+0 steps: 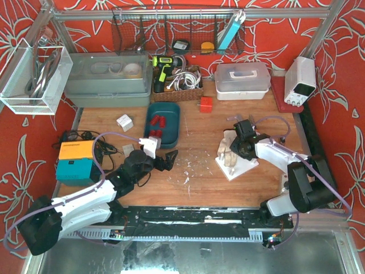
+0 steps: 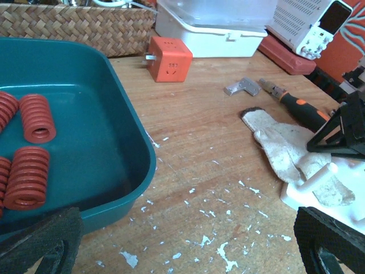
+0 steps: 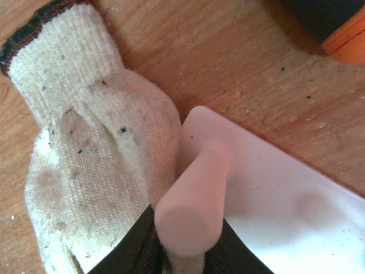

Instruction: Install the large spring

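1. A pale, round peg (image 3: 191, 200) stands on a white base (image 3: 274, 205) and leans toward the camera, with its blunt end closest.
2. The right end effector (image 3: 185, 251) enters from the bottom edge. Its black fingers (image 3: 128, 248) are slightly apart beyond the peg's end, and knit fabric shows in the gap between them.
3. A soiled white knit glove (image 3: 97, 148) lies rumpled, partly on the wooden bench (image 3: 228, 63) and partly on the base. It drapes over the base's left edge and lies partly under the left finger. Its dark cuff (image 3: 34, 25) points to the upper left.
4. An orange-and-black object (image 3: 333, 25) is cut off by the top right corner, well apart from the base.
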